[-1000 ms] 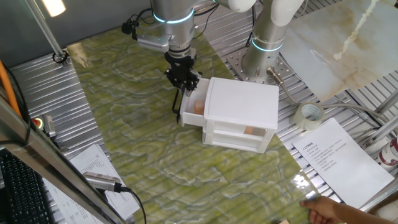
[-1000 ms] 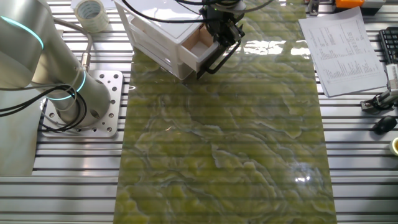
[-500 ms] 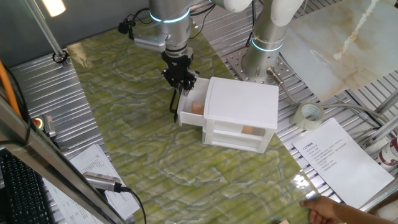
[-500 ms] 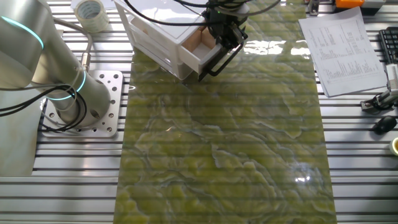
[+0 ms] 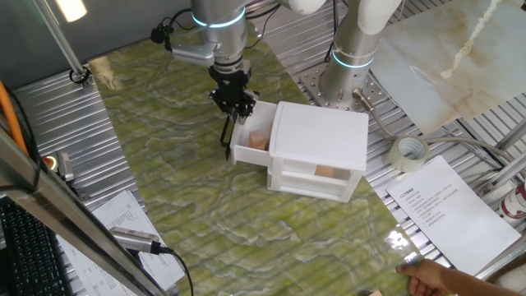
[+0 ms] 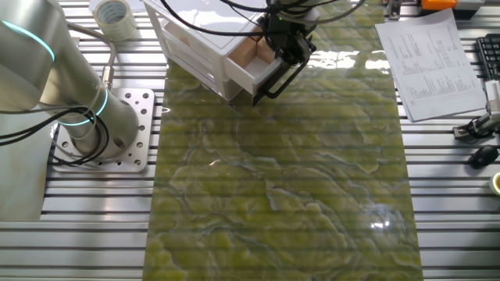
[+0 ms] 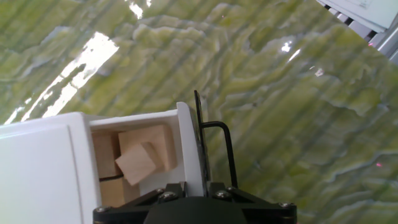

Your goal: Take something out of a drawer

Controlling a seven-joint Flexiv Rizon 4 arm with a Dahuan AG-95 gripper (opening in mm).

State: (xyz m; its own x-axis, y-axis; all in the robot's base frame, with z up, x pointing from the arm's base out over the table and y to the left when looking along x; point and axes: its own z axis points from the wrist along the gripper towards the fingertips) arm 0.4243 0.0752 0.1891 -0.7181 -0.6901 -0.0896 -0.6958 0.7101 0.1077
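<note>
Hiding its tips, pincer point(image 5: 233, 105) seemingly grips drawer's front panel.

Silver-grey cylindrical arm point(image 5: 362, 33), glowing cyan ring at joints; round base bolted on perforated metal plate. Black cables along wrist. Black gripper point(image 5: 233, 103), two screws visible on housing in hand view.
</note>
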